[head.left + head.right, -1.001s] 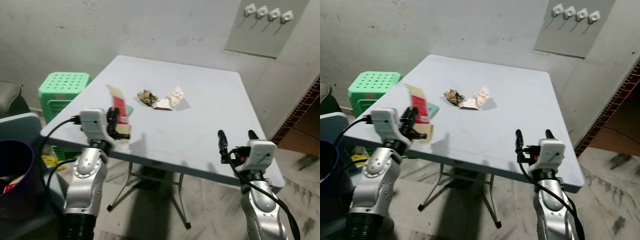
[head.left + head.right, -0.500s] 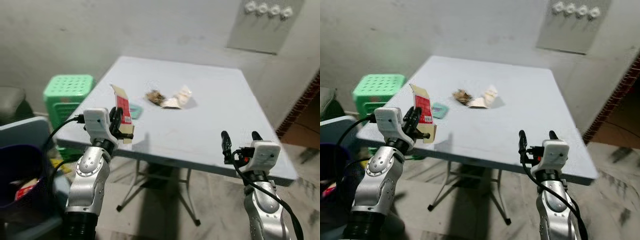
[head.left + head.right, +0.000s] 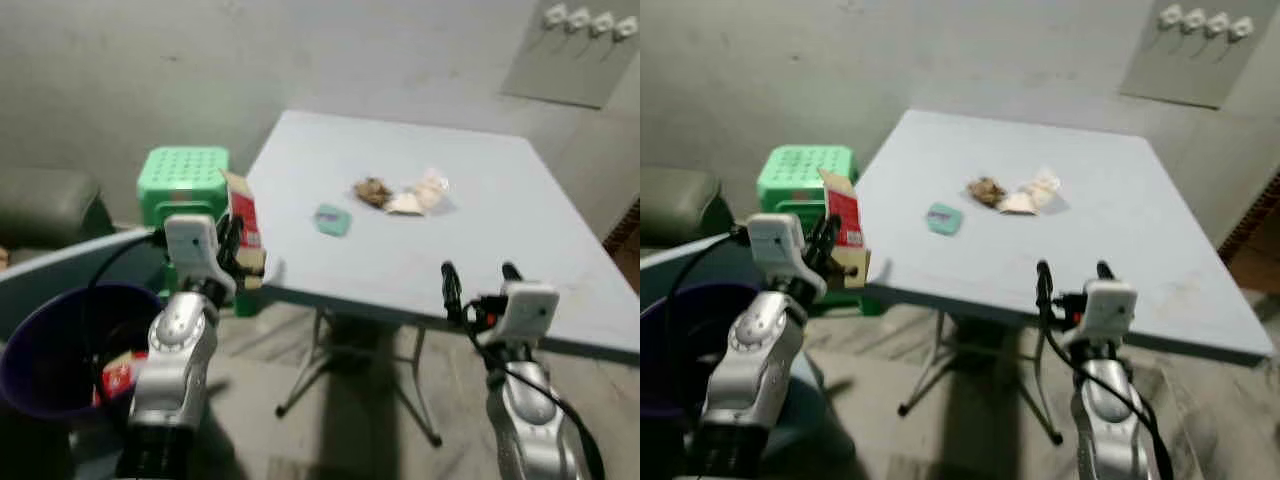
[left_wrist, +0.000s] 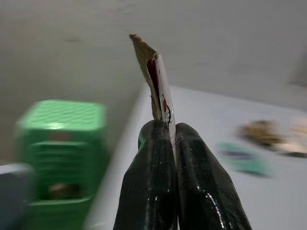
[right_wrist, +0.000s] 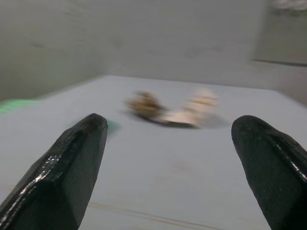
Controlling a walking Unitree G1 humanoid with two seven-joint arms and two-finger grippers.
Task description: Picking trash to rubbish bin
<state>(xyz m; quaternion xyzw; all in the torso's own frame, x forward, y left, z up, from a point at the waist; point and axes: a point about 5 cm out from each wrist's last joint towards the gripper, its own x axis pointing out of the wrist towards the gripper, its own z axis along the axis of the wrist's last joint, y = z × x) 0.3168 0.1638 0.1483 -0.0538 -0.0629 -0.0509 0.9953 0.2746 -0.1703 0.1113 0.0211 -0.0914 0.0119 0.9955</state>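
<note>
Nearest to me, the left gripper is hanging just off the table's left edge, its two black fingers pressing together on a flattened red-and-tan carton, which is standing upright out of the grip. In the left wrist view I'm seeing the carton edge-on, so its printing is unreadable to me. Down at the lower left, a dark purple rubbish bin is sitting on a grey-blue stand below and outward of that gripper; its near side is being cut off by the picture's edge, and something red is lying inside that I can't identify.

On the other side, the right gripper is hovering at the table's near edge with its fingers spread wide apart and holding nothing.

Moving out over the table, a small teal piece is lying flat toward the left edge, too blurred for me to say what it is. Past it, near the middle, a brown crumpled scrap is lying just beside a crumpled white wrapper; whether the two are touching I cannot tell through the blur.

Beyond the table's left edge a green perforated stool is standing, partly hidden behind the carton and my left arm. A dark cushion is showing at the far left, cut off. On the far wall, a grey panel carrying white hooks is being clipped by the top edge.
</note>
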